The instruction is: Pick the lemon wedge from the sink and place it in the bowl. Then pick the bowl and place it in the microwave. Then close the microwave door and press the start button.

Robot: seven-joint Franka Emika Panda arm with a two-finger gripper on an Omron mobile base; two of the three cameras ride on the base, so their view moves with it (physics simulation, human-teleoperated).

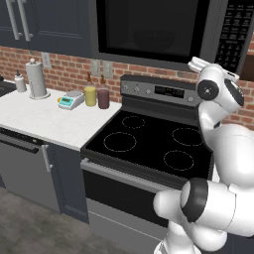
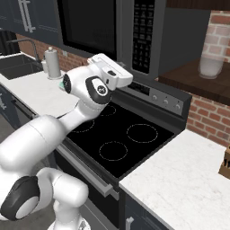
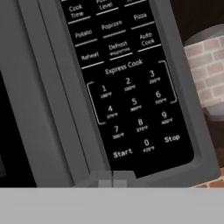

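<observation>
At the left of the left base view we see a white marble desk (image 1: 44,121). On it stand a paper towel roll (image 1: 35,78), a small bottle (image 1: 20,82), a scale (image 1: 71,100), a yellow cup (image 1: 90,95) and a maroon cup (image 1: 103,98). At lower right of the right base view, the desk carries a knife block (image 2: 225,164).

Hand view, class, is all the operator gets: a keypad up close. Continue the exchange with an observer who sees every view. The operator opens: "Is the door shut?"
Observer: Yes. In the left base view the door lies flush with the front of the microwave.
Operator: What is under the microwave?
Observer: A black stove with four ring burners.
Operator: Where is the sink?
Observer: Far left in the right base view: the sink lies past a paper towel roll.
</observation>
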